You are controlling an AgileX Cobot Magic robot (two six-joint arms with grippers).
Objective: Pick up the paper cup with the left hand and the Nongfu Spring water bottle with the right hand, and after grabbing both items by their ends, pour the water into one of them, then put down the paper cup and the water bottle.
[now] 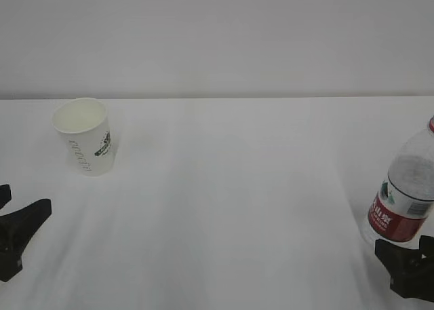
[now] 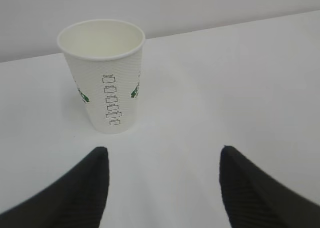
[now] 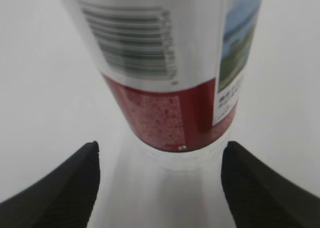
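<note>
Your right wrist view gives you the barcode side of the Nongfu Spring water bottle (image 3: 165, 68); the exterior view shows its red front and the barcode too. Right hand (image 3: 160, 185) is spread wide, gripping nothing, bottle just ahead between the fingers. Left hand (image 2: 162, 188) likewise released, paper cup (image 2: 107, 76) upright ahead, slightly left of centre, apart. White table (image 1: 237, 188) all around.

light: bright, even, diffuse | shadows: faint, soft beside paper cup (image 1: 85, 144) | glare: white table (image 1: 237, 208) washed out | blur: Nongfu Spring water bottle (image 3: 165, 68) label soft in right wrist view
</note>
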